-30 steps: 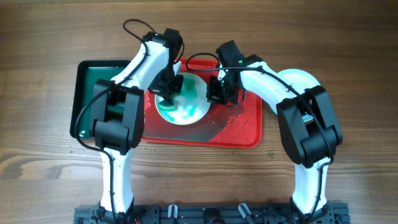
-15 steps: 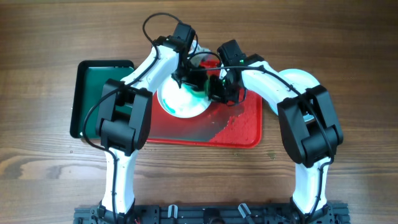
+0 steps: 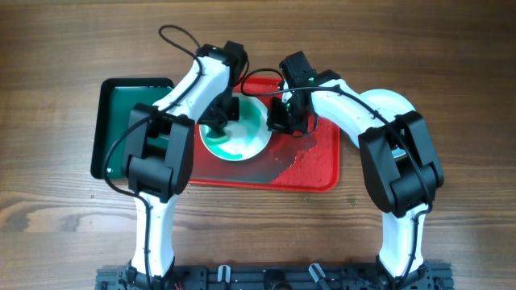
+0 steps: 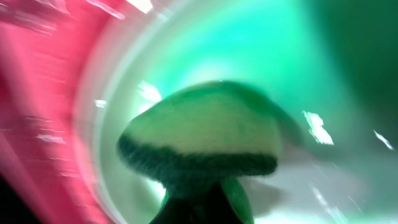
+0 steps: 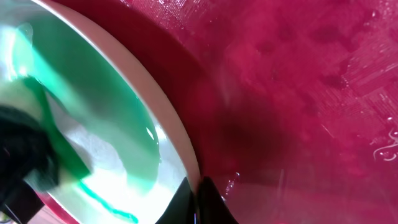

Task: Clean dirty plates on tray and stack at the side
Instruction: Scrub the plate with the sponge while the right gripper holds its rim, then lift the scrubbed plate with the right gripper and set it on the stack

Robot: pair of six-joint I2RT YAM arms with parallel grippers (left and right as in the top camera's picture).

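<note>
One white plate (image 3: 242, 141) smeared teal-green lies on the left half of the red tray (image 3: 310, 169). My left gripper (image 3: 219, 121) is shut on a green sponge (image 4: 199, 134) and presses it on the plate's left part (image 4: 186, 56); the view is blurred. My right gripper (image 3: 278, 121) is shut on the plate's right rim, one finger inside and one outside. In the right wrist view the gripper (image 5: 198, 186) pinches the rim of the plate (image 5: 118, 124) over the wet tray (image 5: 298, 93). Another plate is right of the red tray, partly under my right arm.
A dark green tray (image 3: 121, 105) sits left of the red tray, partly under my left arm. Green-tinted water pools on the red tray in front of the plate (image 3: 266, 167). Wooden table surrounds both trays.
My left gripper with the sponge swept to the plate's far right side, then back to its left part. My right gripper kept its hold on the rim.
</note>
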